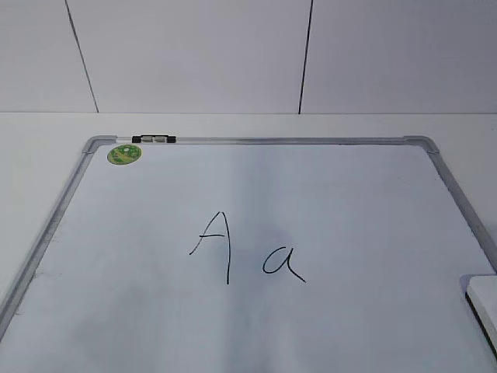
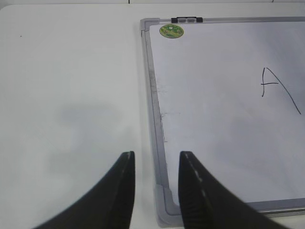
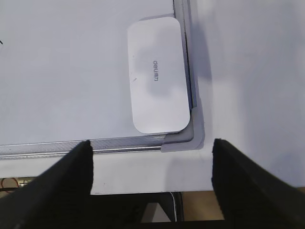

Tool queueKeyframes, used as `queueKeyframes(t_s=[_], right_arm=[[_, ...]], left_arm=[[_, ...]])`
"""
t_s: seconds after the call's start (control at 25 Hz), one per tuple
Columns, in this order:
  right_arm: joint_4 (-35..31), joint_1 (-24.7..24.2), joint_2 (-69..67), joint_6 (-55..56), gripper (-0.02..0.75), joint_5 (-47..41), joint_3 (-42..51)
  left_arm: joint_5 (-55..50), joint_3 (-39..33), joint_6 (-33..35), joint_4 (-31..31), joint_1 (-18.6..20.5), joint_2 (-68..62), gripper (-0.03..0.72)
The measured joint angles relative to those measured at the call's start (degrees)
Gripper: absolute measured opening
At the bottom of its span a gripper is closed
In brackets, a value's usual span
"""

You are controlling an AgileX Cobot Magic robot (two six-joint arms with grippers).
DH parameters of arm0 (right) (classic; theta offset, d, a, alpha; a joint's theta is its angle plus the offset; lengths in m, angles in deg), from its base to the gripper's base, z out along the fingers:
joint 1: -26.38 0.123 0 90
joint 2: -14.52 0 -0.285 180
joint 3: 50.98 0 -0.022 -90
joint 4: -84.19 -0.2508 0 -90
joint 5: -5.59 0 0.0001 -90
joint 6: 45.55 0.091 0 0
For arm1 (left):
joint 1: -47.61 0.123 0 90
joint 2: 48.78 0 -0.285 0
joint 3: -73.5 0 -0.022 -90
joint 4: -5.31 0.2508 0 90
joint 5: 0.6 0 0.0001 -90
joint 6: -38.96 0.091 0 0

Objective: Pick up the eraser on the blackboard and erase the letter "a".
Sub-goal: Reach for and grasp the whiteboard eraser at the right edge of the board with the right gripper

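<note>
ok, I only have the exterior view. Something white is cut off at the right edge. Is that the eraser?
Observer: Yes. In the right wrist view the eraser lies flat in the board's corner, along the frame.
Operator: Right gripper holding it?
Observer: No, the right gripper is open wide, short of the eraser, empty.
Operator: Left gripper?
Observer: The left gripper is partly open, empty, over the board's opposite near corner.

Eraser (image 3: 157, 77) on the whiteboard (image 1: 349, 202), in its near right corner; letter "a" (image 1: 283, 263) just right of capital "A" (image 1: 214, 245).
</note>
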Motion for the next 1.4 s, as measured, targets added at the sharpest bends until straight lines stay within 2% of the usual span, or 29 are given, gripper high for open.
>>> queueKeyframes(t_s=[0.16, 0.36, 0.56, 0.92, 1.12, 1.4], right_arm=[[-0.6, 0.0, -5.3, -1.2, 0.595, -1.1, -2.4], [-1.7, 0.0, -14.0, -2.5, 0.664, -1.6, -3.8], [-1.8, 0.0, -22.9, -2.8, 0.676, -1.6, -7.3], [-2.4, 0.0, -37.9, 0.2, 0.675, -0.1, -18.6], [-4.8, 0.0, -42.9, 0.7, 0.661, 0.3, -19.9], [-3.7, 0.6, -44.1, 0.7, 0.613, 0.5, -19.9]], left_arm=[[0.0, 0.0, 0.0, 0.0, 0.0, 0.0, 0.235], [0.0, 0.0, 0.0, 0.0, 0.0, 0.0, 0.235], [0.0, 0.0, 0.0, 0.0, 0.0, 0.0, 0.235], [0.0, 0.0, 0.0, 0.0, 0.0, 0.0, 0.235], [0.0, 0.0, 0.0, 0.0, 0.0, 0.0, 0.234], [0.0, 0.0, 0.0, 0.0, 0.0, 0.0, 0.235]])
